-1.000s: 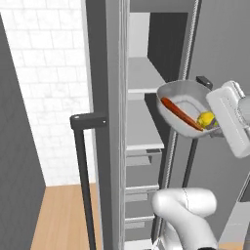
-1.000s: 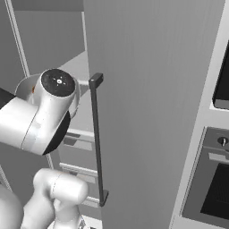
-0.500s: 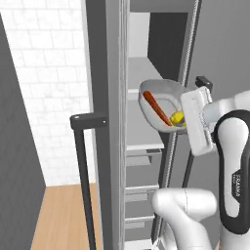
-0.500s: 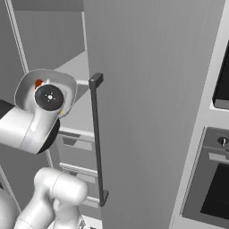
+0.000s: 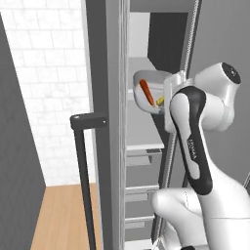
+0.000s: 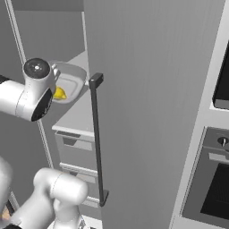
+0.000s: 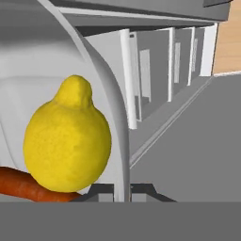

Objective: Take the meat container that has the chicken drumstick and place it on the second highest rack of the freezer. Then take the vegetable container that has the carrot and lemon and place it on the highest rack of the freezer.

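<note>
1. My claw (image 7: 121,190) is pinched tight on the rim of the vegetable container (image 5: 146,93), the two dark tips clamped either side of its thin white wall at 6 o'clock in the hand view.
2. The container hangs tilted in the open freezer (image 5: 139,161), near the upper shelf (image 6: 78,117), not yet resting on any rack.
3. Inside it I count one carrot (image 5: 145,92) and one lemon (image 7: 68,136); the lemon sits against the carrot, close to the gripped rim.
4. Risk, as I judge it: the tilt could let the lemon roll out, or the carrot slide, if I swing the wrist further.
5. A rim-only pinch is thin; I think a knock against the shelf edge or the freezer wall could twist the container loose.
6. Below the shelf I count at least two grey drawers (image 6: 76,150); one dark bar handle (image 6: 97,138) down the middle of the right base view.
</note>
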Motion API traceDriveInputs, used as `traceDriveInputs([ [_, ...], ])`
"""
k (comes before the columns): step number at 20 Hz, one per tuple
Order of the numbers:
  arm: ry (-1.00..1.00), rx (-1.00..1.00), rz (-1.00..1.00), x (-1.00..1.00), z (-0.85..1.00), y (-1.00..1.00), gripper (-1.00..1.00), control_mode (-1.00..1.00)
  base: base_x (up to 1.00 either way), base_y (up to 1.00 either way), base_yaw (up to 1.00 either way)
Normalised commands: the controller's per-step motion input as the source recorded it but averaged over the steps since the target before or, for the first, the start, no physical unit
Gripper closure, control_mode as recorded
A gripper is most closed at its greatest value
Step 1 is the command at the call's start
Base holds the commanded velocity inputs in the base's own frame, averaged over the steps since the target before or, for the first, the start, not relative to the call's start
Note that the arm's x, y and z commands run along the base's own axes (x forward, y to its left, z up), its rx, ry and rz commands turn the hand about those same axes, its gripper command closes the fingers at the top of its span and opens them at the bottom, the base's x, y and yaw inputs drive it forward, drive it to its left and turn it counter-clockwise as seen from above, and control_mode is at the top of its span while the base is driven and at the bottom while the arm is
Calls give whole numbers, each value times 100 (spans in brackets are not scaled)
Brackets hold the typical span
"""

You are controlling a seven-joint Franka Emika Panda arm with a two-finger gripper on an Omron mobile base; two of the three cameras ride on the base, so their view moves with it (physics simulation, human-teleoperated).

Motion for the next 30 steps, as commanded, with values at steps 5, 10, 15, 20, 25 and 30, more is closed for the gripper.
traceDriveInputs([
  [5,-15,-1,3,47,0,0,100,-100,0,0,0],
  [10,-39,-22,1,35,4,1,100,-100,0,0,0],
  [15,-5,-11,0,58,0,13,100,-100,0,0,0],
  [20,13,0,0,65,0,5,100,-100,0,0,0],
  [25,12,0,0,68,0,9,100,-100,0,0,0],
  [30,12,0,-7,81,0,10,100,-100,0,0,0],
])
